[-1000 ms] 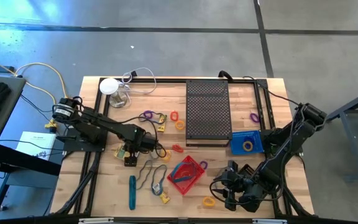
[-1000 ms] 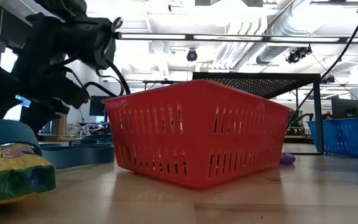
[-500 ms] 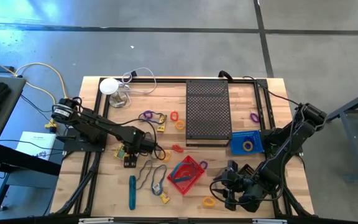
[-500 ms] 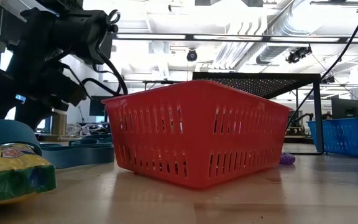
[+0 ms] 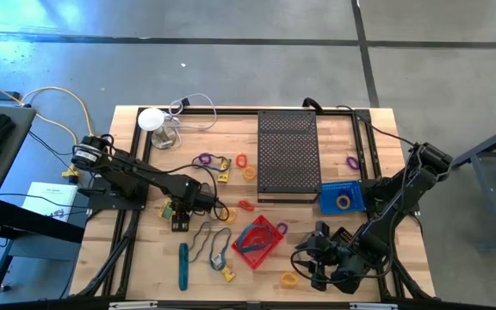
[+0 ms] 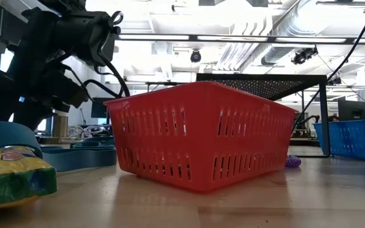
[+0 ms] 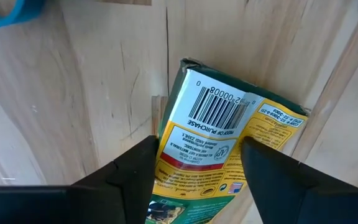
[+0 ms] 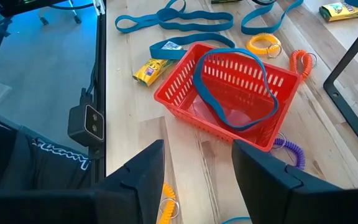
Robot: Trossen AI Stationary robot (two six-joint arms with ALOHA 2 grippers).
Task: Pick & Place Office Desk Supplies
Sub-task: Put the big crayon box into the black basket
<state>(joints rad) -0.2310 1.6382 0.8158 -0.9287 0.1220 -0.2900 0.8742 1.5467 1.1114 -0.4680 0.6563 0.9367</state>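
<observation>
The yellow-and-green packet (image 7: 219, 155) lies flat on the wooden table (image 5: 145, 250), barcode side up, between the two fingers (image 7: 132, 174) of the left gripper (image 5: 179, 213). The jaws stand spread to either side of the packet, close to its long edges; whether they press on it cannot be told. In the high view this gripper sits low over the table's left-centre, beside a tangle of blue-grey elastic loops (image 5: 207, 241).

The remaining supplies lie scattered: a teal elastic band near the front edge, a second yellow packet (image 5: 228, 274) beside it, purple and orange coil rings (image 5: 203, 160) toward the middle, and a yellow coil ring (image 5: 289, 279) at the front.

A red basket (image 5: 257, 242) stands at centre front with a blue elastic loop (image 8: 235, 93) draped in it. A blue basket (image 5: 342, 197) sits to the right, just beside a black perforated tray (image 5: 288, 155).

The right gripper (image 5: 317, 257) hangs over the front right of the table, its fingers (image 8: 145, 171) parted and holding nothing, aimed toward the red basket.
</observation>
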